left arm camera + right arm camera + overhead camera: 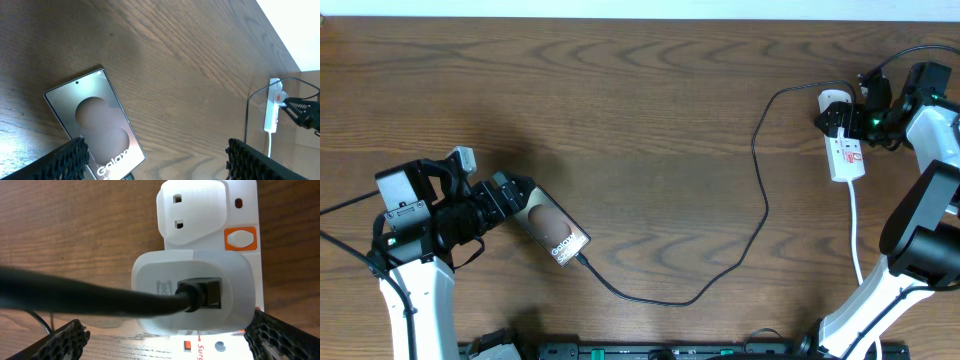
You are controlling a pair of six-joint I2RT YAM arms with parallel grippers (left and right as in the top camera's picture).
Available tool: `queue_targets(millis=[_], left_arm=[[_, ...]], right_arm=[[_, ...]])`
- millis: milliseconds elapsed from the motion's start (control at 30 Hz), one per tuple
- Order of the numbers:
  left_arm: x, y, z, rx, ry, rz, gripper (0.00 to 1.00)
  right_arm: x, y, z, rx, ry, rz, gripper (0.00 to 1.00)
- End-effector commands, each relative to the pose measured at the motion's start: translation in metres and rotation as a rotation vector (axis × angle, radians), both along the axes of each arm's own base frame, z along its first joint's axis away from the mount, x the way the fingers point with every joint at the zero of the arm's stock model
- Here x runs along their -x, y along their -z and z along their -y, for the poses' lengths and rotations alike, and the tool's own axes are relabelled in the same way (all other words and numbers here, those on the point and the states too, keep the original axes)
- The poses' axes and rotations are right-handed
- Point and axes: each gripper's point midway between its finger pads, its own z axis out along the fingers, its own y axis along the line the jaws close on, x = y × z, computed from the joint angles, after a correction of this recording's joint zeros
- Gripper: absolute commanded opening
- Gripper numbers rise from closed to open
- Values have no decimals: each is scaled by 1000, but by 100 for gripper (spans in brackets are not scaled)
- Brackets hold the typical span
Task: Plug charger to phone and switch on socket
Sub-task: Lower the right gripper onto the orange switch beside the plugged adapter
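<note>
Brown wood-grain table (640, 90) fills all three views. We see the phone (558, 235) lying flat and skewed at the left-front part of the table, its glossy face up with "Galaxy" readable. The left gripper (515, 202) sits at the phone's upper end. In the left wrist view its fingers (65, 160) are spread wide, one over the phone's corner and the other well off to the side over bare wood, so it is open and clamps nothing. The charger (765, 205) runs as a thin black line from the phone's lower end, loops toward the front edge, then climbs across the table to the socket (845, 150) at the far right. The plug end meets the phone's edge, but we cannot tell if it is fully seated. The socket lies flat with its white cord (855, 230) trailing toward the front. The right gripper (852, 115) hangs over the socket's far end. In the right wrist view its fingers (280, 337) stand wide apart on either side of a white adapter (160, 280), gripping nothing. The black cable enters that adapter's port. An orange switch (241, 238) sits just beside the adapter on the strip, and we cannot tell whether it is on or off.
</note>
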Motion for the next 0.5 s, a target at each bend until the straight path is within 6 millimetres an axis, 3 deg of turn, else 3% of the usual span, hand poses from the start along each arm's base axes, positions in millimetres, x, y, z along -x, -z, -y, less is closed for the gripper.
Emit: queue_targets(millis=[0, 467], left_arm=[[-4, -12, 1, 1, 10, 34, 87], [-4, -12, 1, 1, 10, 34, 87]], right_arm=[[-7, 0, -5, -19, 2, 5, 99], [-5, 2, -6, -28, 9, -8, 99]])
